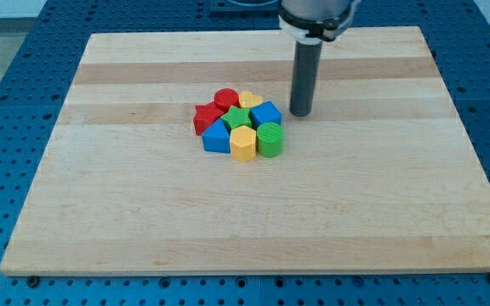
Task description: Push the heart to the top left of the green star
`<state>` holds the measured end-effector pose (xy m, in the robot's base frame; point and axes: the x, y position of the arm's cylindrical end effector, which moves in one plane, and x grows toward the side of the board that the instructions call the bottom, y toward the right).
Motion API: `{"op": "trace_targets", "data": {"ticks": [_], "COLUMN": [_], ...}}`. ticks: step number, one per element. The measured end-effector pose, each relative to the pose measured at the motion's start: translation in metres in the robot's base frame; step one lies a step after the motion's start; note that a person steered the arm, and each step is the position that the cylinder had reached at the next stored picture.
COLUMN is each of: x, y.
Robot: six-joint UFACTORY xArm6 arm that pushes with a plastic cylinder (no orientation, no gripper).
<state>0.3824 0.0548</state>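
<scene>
my tip rests just right of the packed cluster at mid-frame; this rod end effector has no jaws to open. the yellow heart block sits upper right of the green star block, so the push looks undone.

Rod upright, my tip down on the board

The arm comes into the camera view from the view's top, where only its rounded grey end piece with a pale ring shows; the rest of the arm is cut off by the frame edge. From that ring a straight dark rod hangs down, standing upright with no visible tilt. The rod looks the same width along its whole length. My tip is its flat lower end, sitting at the surface level, directly below the grey end piece. Nothing is seen touching the rod along its sides.
</scene>
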Motion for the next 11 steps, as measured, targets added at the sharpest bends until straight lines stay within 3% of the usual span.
{"op": "trace_targets", "data": {"ticks": [2,4,8,11], "x": [-0.023,-0.023,-0.007,-0.004], "y": [-0.023,-0.051,-0.035,-0.062]}}
